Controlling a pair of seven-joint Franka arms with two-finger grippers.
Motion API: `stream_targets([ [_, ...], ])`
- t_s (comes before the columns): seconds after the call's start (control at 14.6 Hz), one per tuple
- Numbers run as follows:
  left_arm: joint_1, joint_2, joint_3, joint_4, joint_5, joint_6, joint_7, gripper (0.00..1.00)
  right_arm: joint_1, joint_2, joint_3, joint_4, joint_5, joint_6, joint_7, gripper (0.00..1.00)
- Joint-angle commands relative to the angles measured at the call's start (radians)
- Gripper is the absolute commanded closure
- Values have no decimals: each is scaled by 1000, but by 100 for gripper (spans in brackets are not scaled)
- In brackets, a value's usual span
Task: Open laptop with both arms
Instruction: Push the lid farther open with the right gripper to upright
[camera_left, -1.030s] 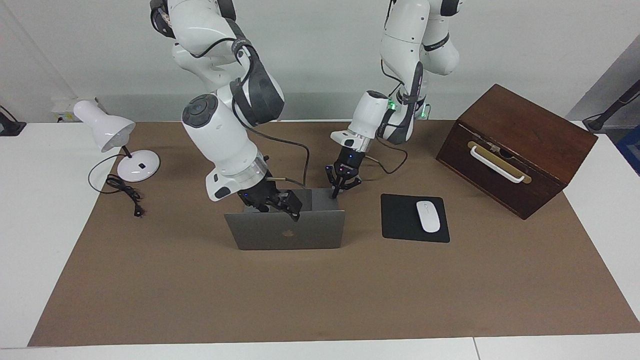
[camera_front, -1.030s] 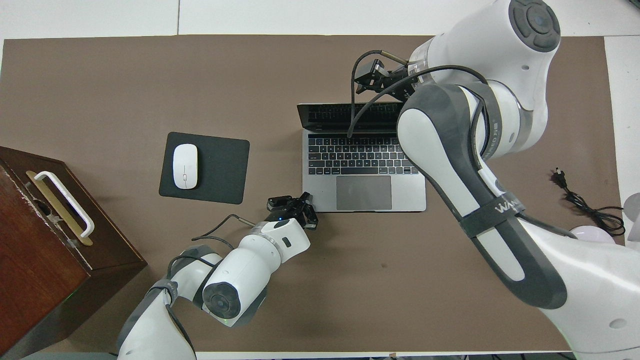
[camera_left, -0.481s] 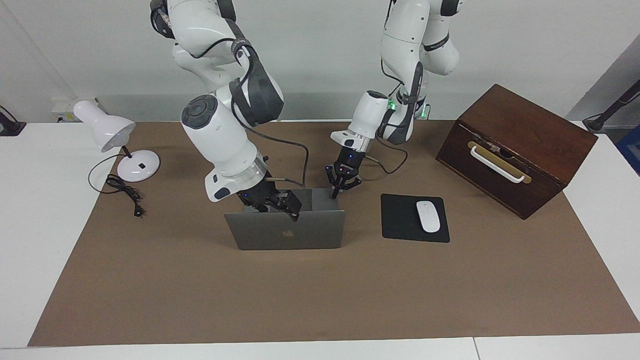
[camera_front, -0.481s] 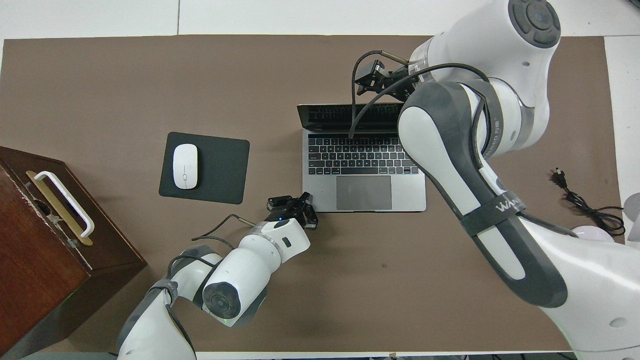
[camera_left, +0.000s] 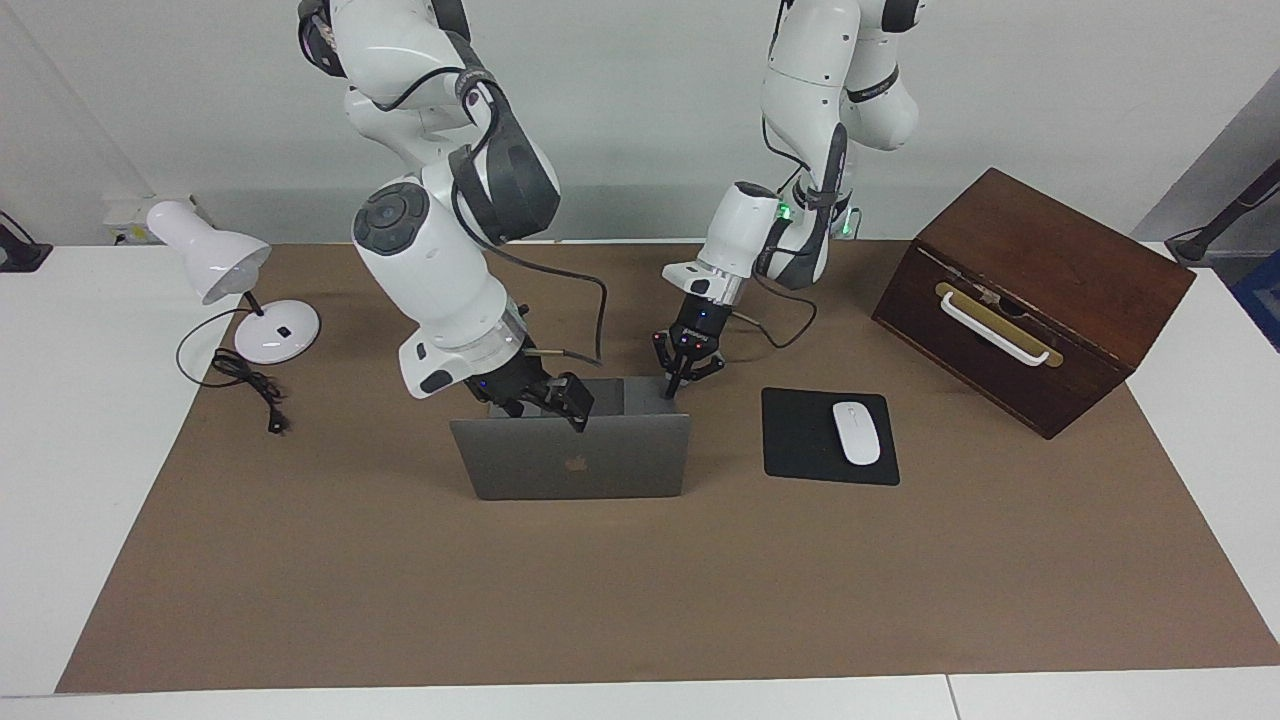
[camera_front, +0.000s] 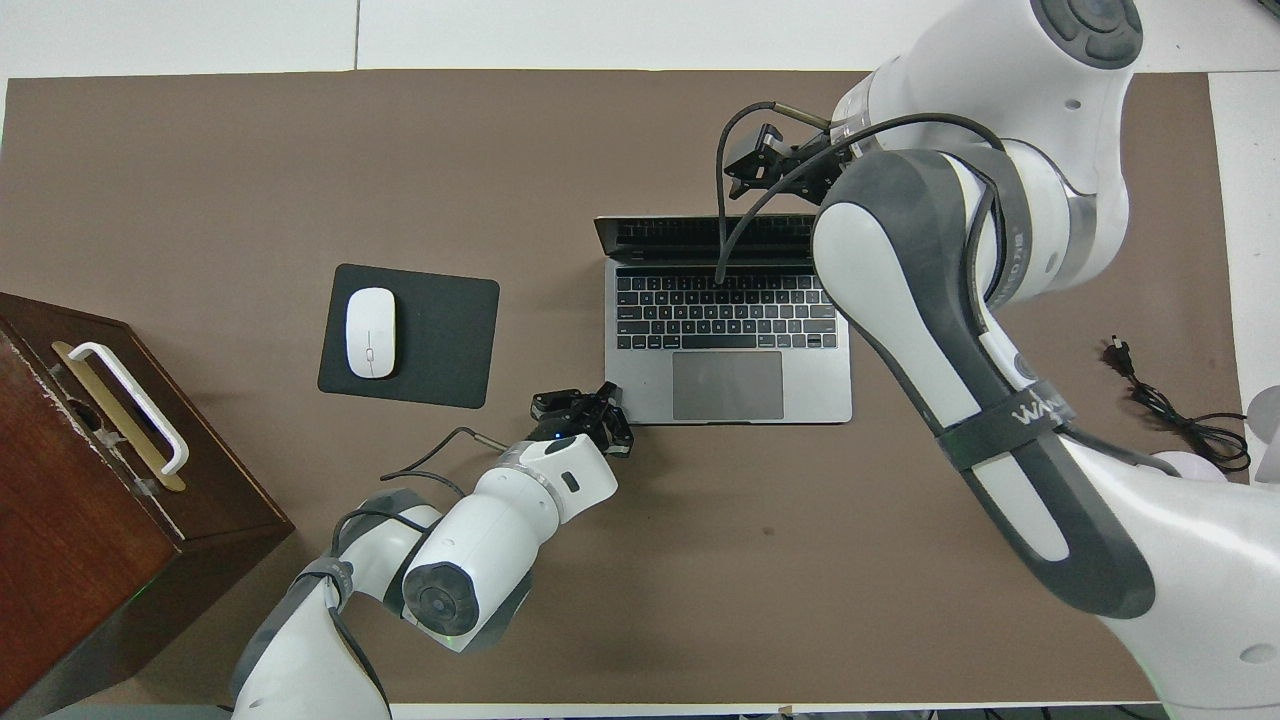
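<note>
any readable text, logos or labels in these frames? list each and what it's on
"WAN...": partial white lettering on the grey band of the right arm; the rest is cut off.
Apple logo, no words: centred on the laptop lid.
Laptop keyboard legends: too small to read.
Nothing readable on the mouse, mouse pad or wooden box.

Open laptop (camera_left: 580, 462) on brown mat, right claw (camera_left: 570, 402) at lid's top edge, left claw (camera_left: 680, 372) at base corner.

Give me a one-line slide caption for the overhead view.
Slim silver-grey laptop stands open; left tool at its base corner nearest the robots, right tool above the lid's top edge.
</note>
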Motion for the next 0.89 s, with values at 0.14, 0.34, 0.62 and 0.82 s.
stream_targets([
  [0.14, -10, 18, 12, 13, -28, 16, 22, 100, -14, 1, 13, 28, -44, -62, -26, 0],
  [0.34, -13, 14, 12, 16, -67, 16, 21, 100, -15, -19, 12, 25, -49, -103, -70, 0],
  [0.62, -14, 2, 10, 21, -93, 16, 10, 100, -22, -49, 10, 22, -53, -154, -96, 0],
  [0.82, -26, -12, 8, 22, -140, 14, 7, 100, -47, -86, 12, 22, -98, -211, -165, 0],
])
